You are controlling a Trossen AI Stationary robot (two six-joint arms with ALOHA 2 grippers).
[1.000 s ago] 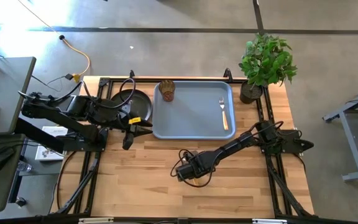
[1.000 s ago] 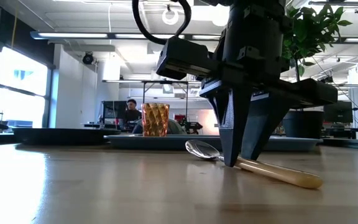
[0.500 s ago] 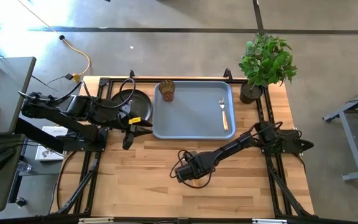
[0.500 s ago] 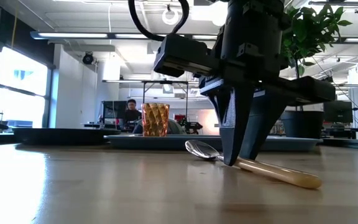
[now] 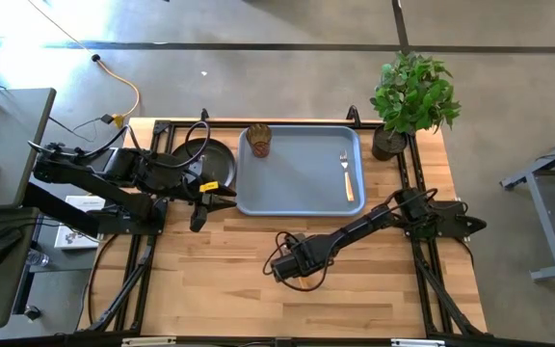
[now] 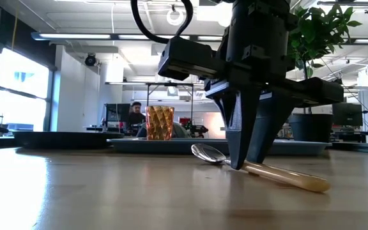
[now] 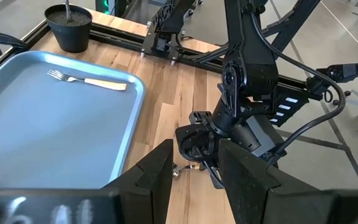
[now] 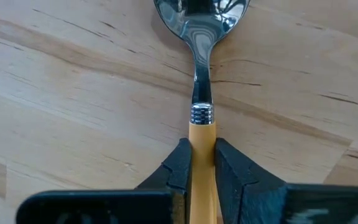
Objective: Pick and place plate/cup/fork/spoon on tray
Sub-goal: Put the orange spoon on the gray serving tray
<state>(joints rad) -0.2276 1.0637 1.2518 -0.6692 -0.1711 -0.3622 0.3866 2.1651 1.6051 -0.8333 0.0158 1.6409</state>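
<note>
Right gripper (image 8: 202, 163) clamped on the spoon (image 8: 199, 93) handle at the wooden table (image 8: 73, 93); left gripper (image 7: 194, 168) released, beside tray (image 7: 55, 130).

Spoon (image 8: 202, 93) lies on wood; cup (image 5: 259, 141) and fork (image 5: 347, 175) sit in tray (image 5: 297, 178); plate (image 5: 207, 159) beside

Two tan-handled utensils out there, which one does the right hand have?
The spoon, the one with the rounded bowl, lying on the bare table in front of the tray. The right hand is closed on its handle. The pronged fork already lies in the tray.
</note>
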